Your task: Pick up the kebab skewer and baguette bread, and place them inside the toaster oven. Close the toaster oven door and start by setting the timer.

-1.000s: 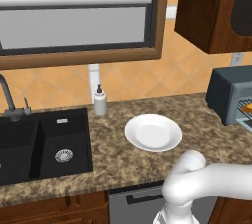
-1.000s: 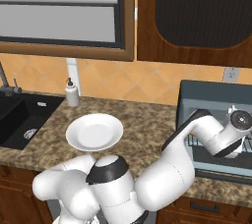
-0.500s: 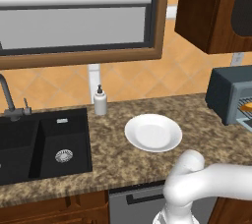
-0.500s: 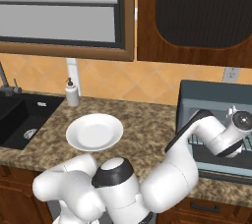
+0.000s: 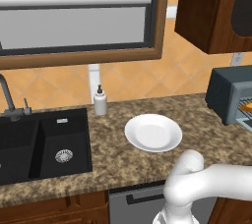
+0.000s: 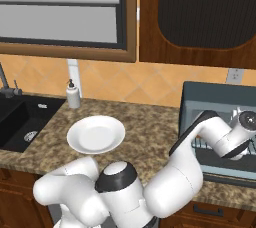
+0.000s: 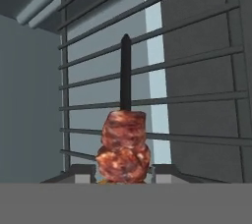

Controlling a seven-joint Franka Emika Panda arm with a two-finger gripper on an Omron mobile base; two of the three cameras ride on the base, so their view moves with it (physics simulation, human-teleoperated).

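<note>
The gripper [image 7: 123, 176] is seen in the hand view with its two grey finger tips [image 7: 81, 173] low in the picture, either side of the kebab skewer [image 7: 123, 144]. The reddish-brown meat chunks sit between the tips, and the thin stick points away from them over the wire rack [image 7: 162, 95]. Whether the jaws are clamped on the skewer or parted from it cannot be told, since the contact is hidden at the bottom edge.

The rack's grey bars are crossed by the stick, with the grey inner walls of the toaster oven [image 6: 215, 97] around them. In the right base view the hand is reached into the oven's open front, above the lowered toaster oven door [image 6: 220, 164]. The oven is set on the speckled granite counter [image 6: 145, 132] at its right end.

A white plate [image 6: 96, 134] lies bare on the counter, well apart from the oven. A soap dispenser [image 5: 100, 100] stands by the wall, beside the black sink [image 5: 44, 142].
</note>
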